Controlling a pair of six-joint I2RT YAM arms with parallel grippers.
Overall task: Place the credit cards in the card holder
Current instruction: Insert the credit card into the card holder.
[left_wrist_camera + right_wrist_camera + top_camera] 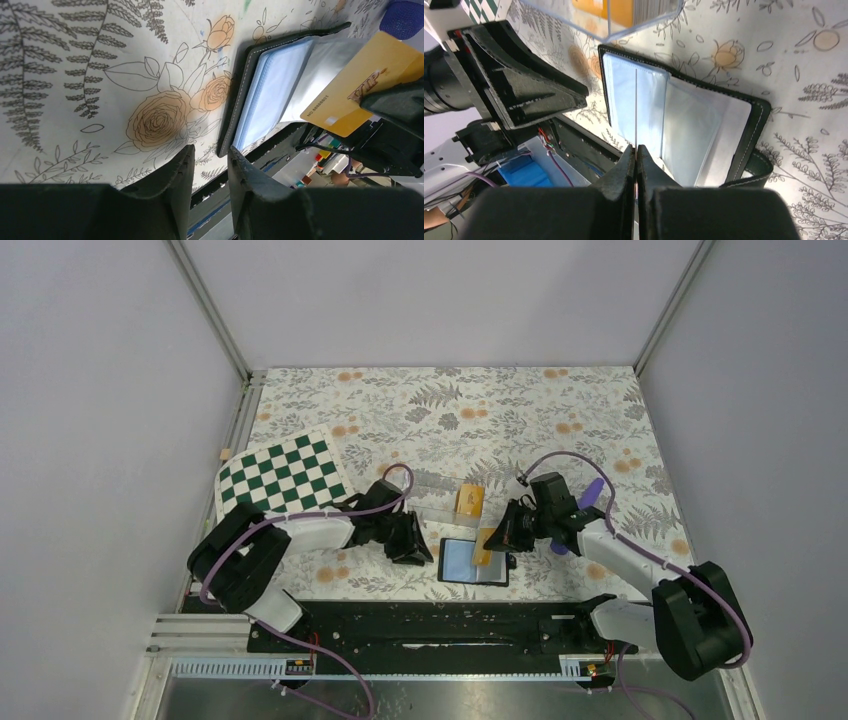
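The black card holder (pixel 473 561) lies open on the floral cloth near the front edge, its pale blue-grey pockets up. My right gripper (pixel 500 533) is shut on one orange-yellow credit card (pixel 484 545) and holds it tilted over the holder's right half. In the right wrist view the card (pixel 636 110) shows edge-on between the closed fingers (pixel 636 149), above the holder (pixel 704 130). My left gripper (pixel 412 540) sits low just left of the holder, jaws slightly apart and empty (pixel 210 155). The left wrist view shows the holder (pixel 270 90) and the held card (pixel 370 80).
A clear plastic box (pixel 470 500) with more orange cards stands just behind the holder, also in the right wrist view (pixel 614 15). A purple cylinder (pixel 592 492) lies by the right arm. A green-and-white checkered board (pixel 283 478) lies at the left. The black base rail (pixel 440 625) runs along the front.
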